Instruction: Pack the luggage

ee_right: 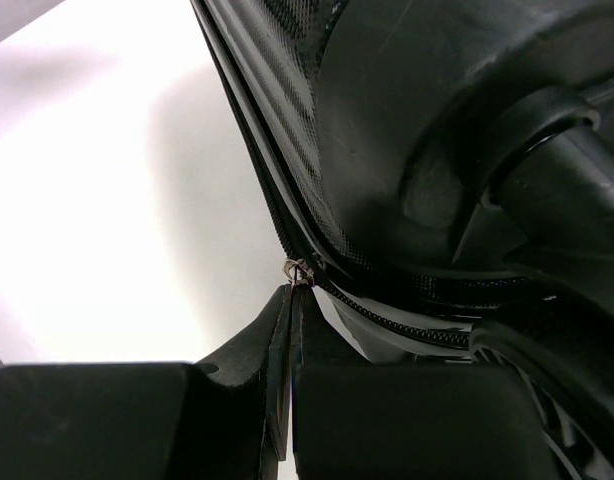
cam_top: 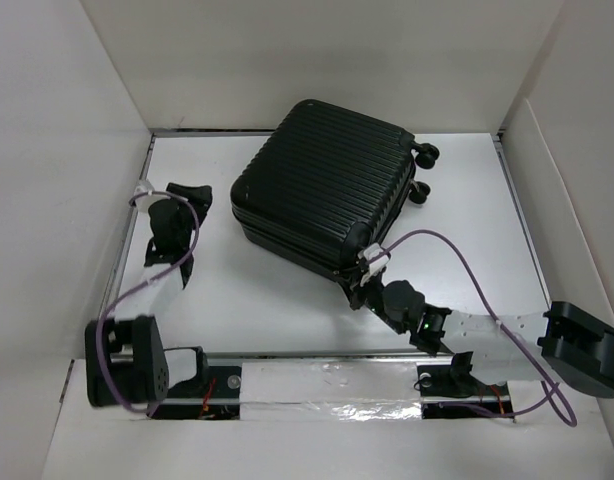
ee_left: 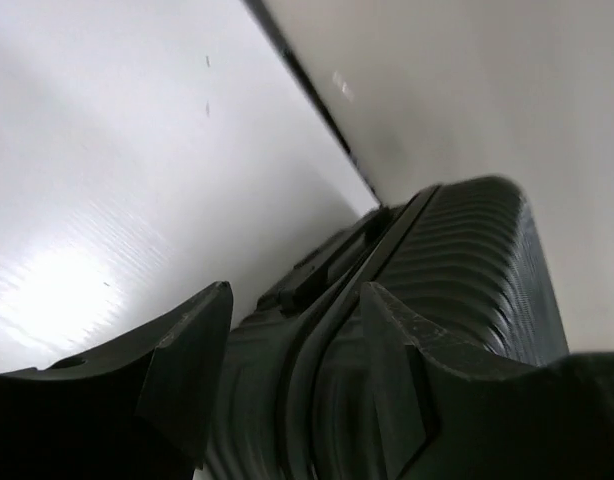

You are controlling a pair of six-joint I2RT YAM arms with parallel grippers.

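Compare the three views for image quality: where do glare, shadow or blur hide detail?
Top external view: even light, sharp, ribs of the luggage readable. Left wrist view: glare bleaches the table at lower left; the luggage looks soft. Right wrist view: table blown out white, with a soft shadow beside the luggage, whose dark shell loses detail.

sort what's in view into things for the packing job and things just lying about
For the job: black hard-shell suitcase, its zipper pull pinched in the shut right pincer, open left pincer.
Lying about: nothing loose; only the arms' purple cables.
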